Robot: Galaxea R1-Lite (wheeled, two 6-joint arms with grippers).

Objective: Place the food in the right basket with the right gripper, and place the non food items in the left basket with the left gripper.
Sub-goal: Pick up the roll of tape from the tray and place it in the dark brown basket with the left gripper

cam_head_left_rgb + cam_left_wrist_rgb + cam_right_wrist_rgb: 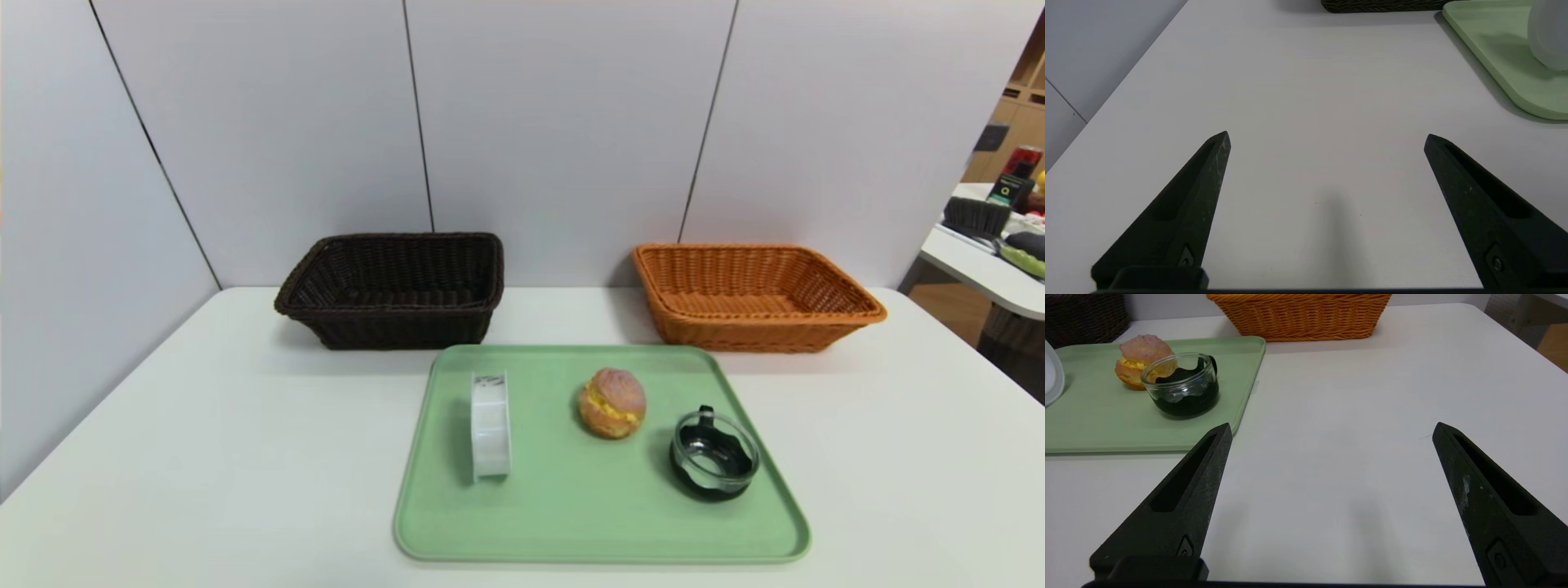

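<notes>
A pinkish-brown bun [612, 403] with yellow filling sits mid-tray between a white ring-shaped roll [491, 425] standing on edge and a black-based glass dish [714, 462]. Behind the tray stand the dark brown left basket [392, 290] and the orange right basket [755, 296], both holding nothing. Neither arm shows in the head view. My left gripper [1327, 136] hovers open over bare table beside the tray's left edge, nothing between its fingers. My right gripper [1332, 428] is open over bare table to the right of the tray, with the bun [1138, 359] and dish [1182, 384] ahead of it.
The green tray [588, 506] lies at the table's middle front. Grey panel walls close the back and left. A second table [992, 273] with clutter stands off to the right. Bare white tabletop [204, 457] flanks the tray on both sides.
</notes>
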